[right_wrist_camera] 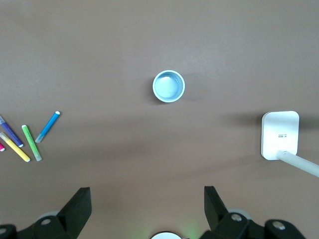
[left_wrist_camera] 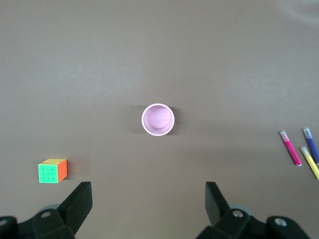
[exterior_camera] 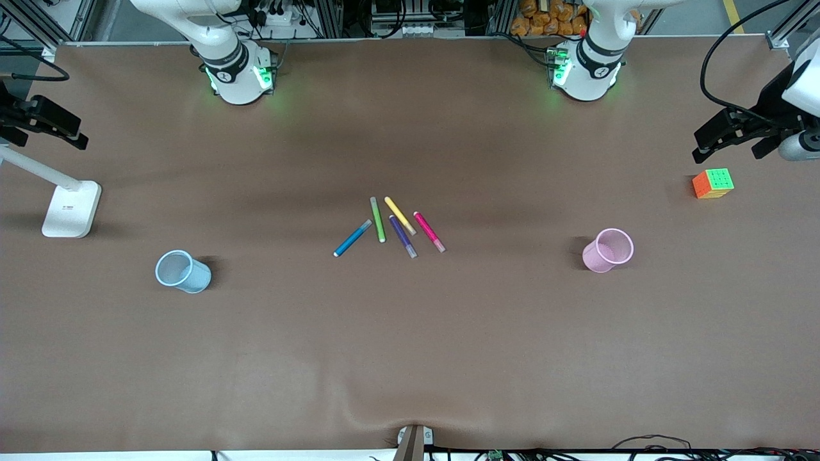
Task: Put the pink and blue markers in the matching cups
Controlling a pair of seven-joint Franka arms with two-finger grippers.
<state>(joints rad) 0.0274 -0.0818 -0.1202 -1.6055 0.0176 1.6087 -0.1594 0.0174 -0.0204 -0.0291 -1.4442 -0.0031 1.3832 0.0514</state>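
The blue marker (exterior_camera: 352, 238) and the pink marker (exterior_camera: 428, 231) lie flat in a small cluster at the table's middle. The pale blue cup (exterior_camera: 183, 271) stands toward the right arm's end, the light pink cup (exterior_camera: 608, 250) toward the left arm's end. My left gripper (exterior_camera: 737, 144) is open and empty, high over the table near the pink cup (left_wrist_camera: 158, 119); its wrist view also shows the pink marker (left_wrist_camera: 290, 148). My right gripper (exterior_camera: 45, 131) is open and empty, high over the table near the blue cup (right_wrist_camera: 168, 85); its wrist view shows the blue marker (right_wrist_camera: 48, 126).
A green marker (exterior_camera: 378, 219), a yellow marker (exterior_camera: 400, 215) and a purple marker (exterior_camera: 403, 236) lie between the blue and pink ones. A colour cube (exterior_camera: 713, 183) sits at the left arm's end. A white lamp base (exterior_camera: 72, 208) stands at the right arm's end.
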